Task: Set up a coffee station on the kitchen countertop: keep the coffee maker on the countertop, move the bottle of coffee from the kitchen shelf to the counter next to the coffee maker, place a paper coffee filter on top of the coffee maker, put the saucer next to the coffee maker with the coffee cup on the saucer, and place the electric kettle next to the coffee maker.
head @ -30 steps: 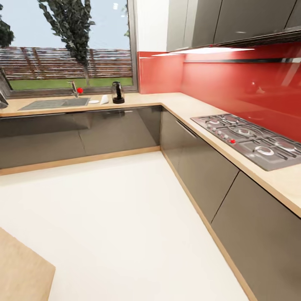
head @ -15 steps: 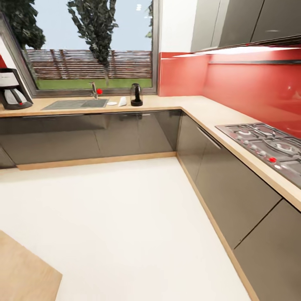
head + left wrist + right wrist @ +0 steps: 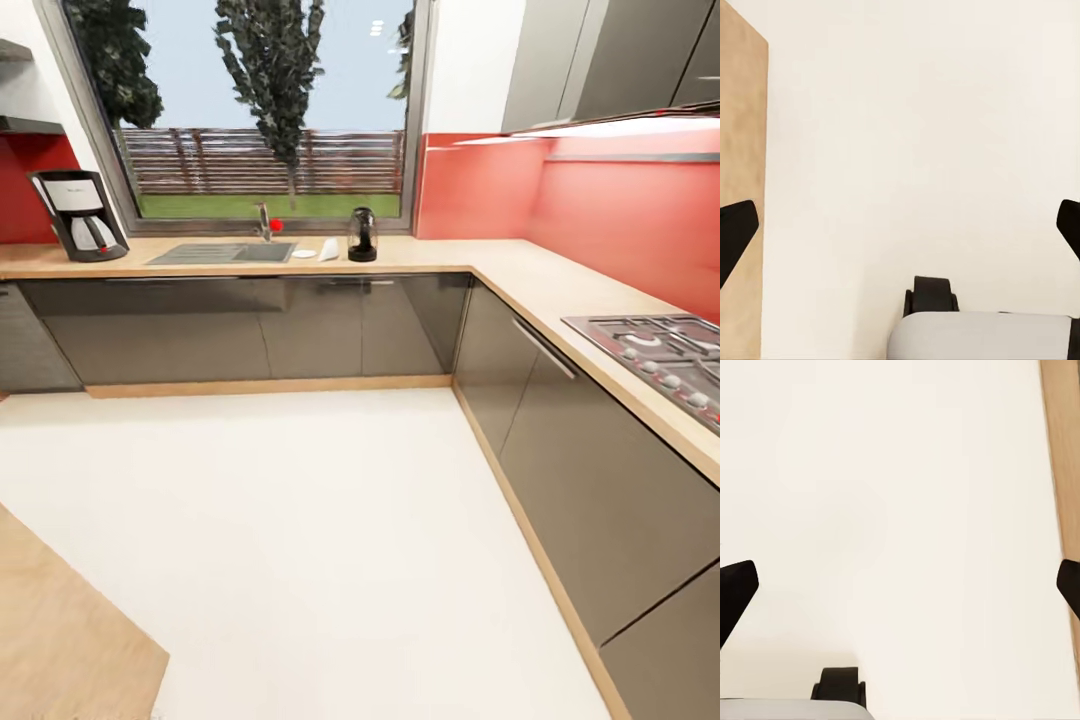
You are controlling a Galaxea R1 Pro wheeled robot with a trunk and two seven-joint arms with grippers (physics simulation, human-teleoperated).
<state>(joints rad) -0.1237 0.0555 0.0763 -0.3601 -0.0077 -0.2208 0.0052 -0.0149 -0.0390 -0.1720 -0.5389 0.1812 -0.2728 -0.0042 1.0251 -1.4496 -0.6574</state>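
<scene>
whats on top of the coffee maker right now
Nothing shows on the coffee maker: its flat top looks bare, no paper filter. A white cone that looks like the filter lies by the kettle.

You face an L-shaped kitchen. The window point(image 3: 265, 110) sits at 12 o'clock, showing trees, a fence and grass. Below it a sink point(image 3: 222, 254) with a tap point(image 3: 263, 221) is set in the worktop. Glossy grey cabinets point(image 3: 250, 325) run below, turning toward 3 o'clock, where the hob point(image 3: 665, 355) lies. A red splashback point(image 3: 610, 225) glows under upper cabinets point(image 3: 620, 55). The floor point(image 3: 300, 540) is plain white; a wooden surface point(image 3: 60, 630) shows at 8 o'clock.
</scene>
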